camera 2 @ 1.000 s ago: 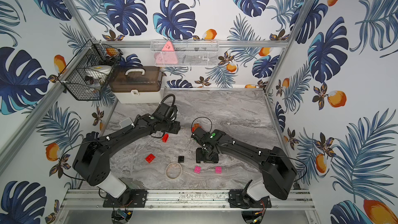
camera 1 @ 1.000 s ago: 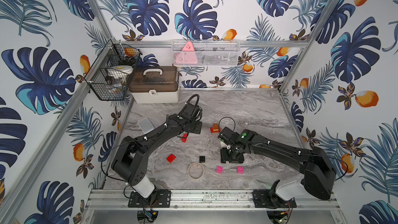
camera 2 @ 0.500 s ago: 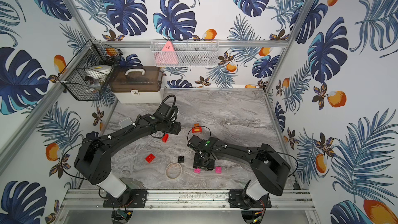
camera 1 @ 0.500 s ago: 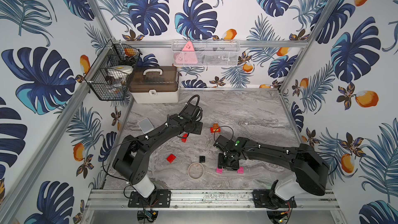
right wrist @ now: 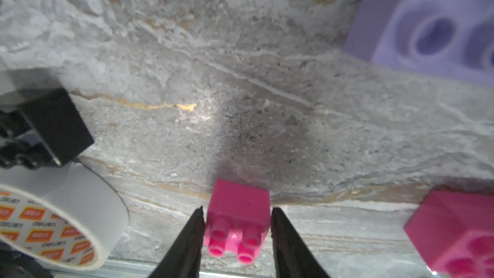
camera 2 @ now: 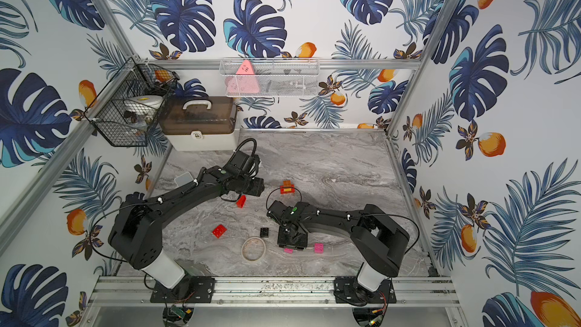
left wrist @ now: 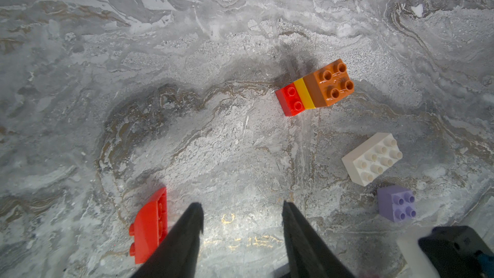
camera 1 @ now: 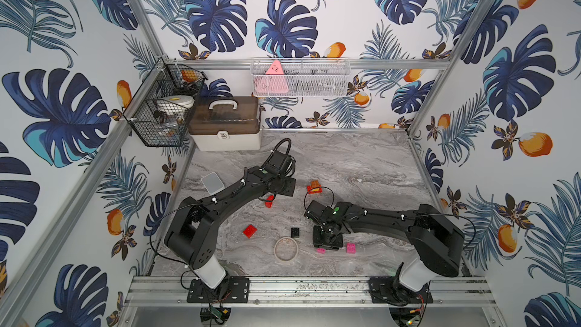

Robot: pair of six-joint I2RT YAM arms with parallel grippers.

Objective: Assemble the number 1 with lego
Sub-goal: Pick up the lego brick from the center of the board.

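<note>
Right tool (right wrist: 237,208) was closing on a pink brick (right wrist: 238,220); left tool (left wrist: 241,204) was spread, empty. Only one stack (camera 1: 314,187), at twelve o'clock, was built.

Brick (right wrist: 238,201) between right pincer (right wrist: 237,209) tips; tape ring (camera 1: 286,249) left, second brick (camera 1: 351,247) right.

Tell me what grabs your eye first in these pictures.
The right hand is closing on a pink brick near the table's front edge, beside a tape roll. Mid-table stands a red, yellow and orange brick stack, and loud tropical-leaf wallpaper covers the walls.
</note>
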